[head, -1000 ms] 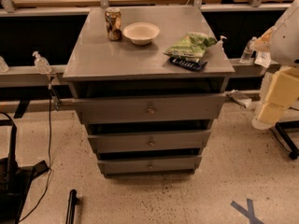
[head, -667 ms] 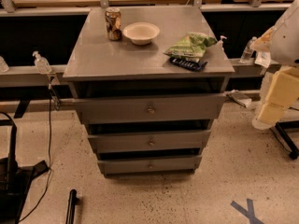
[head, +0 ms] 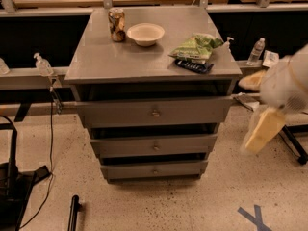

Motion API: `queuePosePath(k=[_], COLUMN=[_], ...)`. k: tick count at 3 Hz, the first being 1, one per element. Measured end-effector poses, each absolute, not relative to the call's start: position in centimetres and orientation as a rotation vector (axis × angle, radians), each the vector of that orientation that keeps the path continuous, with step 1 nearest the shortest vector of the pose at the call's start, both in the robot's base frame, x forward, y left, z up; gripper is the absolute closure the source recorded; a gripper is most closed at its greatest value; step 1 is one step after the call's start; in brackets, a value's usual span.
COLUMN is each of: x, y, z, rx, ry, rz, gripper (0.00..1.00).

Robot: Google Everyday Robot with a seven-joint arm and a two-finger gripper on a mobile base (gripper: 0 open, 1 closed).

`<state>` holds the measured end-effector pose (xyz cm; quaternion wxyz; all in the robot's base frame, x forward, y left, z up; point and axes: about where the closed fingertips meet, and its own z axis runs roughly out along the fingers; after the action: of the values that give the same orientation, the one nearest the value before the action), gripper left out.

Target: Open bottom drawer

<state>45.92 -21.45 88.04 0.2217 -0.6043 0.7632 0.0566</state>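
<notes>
while hand (head: 262,131) hangs right, bottom drawer (head: 154,170) (contents hidden) stands apart.

Cabinet (head: 144,61): flat mid-grey all over, and the top has a dull sheen. Bottom drawer (head: 183,170): same grey front, with a small metallic knob. Gaps between the drawers read black.
On top, at 11 o'clock: can (head: 116,25) with a mottled brown/gold print. Beside it is a plain cream bowl (head: 145,33).
At 2 o'clock: green bag (head: 196,46) with paler patches, lying on a black flat item (head: 193,65).
Pincer (head: 263,129), at 3 o'clock beside the cabinet: pale cream-yellow. The arm (head: 288,78) above it is white.
Floor (head: 192,206): beige with dark speckle. Blue tape X (head: 255,218) at 5 o'clock.
</notes>
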Motion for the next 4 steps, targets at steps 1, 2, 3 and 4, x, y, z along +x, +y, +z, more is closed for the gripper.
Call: queuePosePath(k=[1,2,3,4], x=[44.7,46.3,46.3,47.5], y=[-18.0,-18.0,-17.9,-17.3], z=[74.0,72.6,72.7,70.6], rx=[-1.457,-1.336,-1.345,-1.333], ry=[2.012,2.012,2.015,1.951], rz=[0.589,0.644,0.643,0.721], gripper=[0.0,0.0,0.0,0.0])
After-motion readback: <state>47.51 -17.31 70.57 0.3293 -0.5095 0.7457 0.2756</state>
